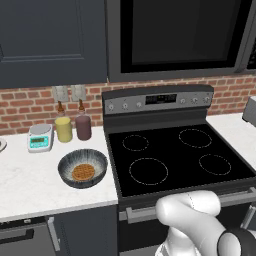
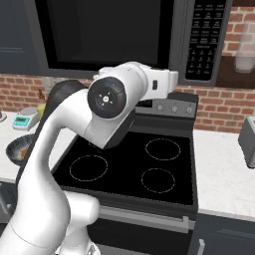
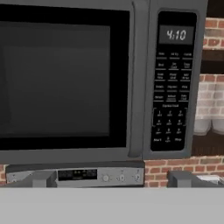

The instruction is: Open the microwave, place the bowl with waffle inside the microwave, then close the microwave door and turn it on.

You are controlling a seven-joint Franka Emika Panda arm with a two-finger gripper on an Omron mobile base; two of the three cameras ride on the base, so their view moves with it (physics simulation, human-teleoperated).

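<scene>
One microwave [image 3: 96,78] hangs over the stove [image 1: 175,155], and its door [image 3: 65,78] is flush with the frame, the black glass dark; the keypad panel [image 3: 173,83] to the right of the glass shows 4:10 on its display. The gripper [image 3: 111,178] faces the front of the microwave from a little way off, its two fingertips [image 3: 41,178] standing wide apart with nothing between them and touching nothing. On the white counter [image 1: 30,185] to the left of the stove sits a single bowl [image 1: 82,168], dark blue-grey with pale streaks, and one round waffle [image 1: 83,172] lies flat in its middle. Behind the bowl, against the brick wall, stand two bottles side by side, a yellow one [image 1: 63,127] and a dark reddish one [image 1: 83,125], with one small kitchen scale [image 1: 40,137] just to their left. The stove top has four rings marked on its black glass, all bare. A dark cabinet door [image 1: 50,40] fills the wall to the left of the microwave.
</scene>
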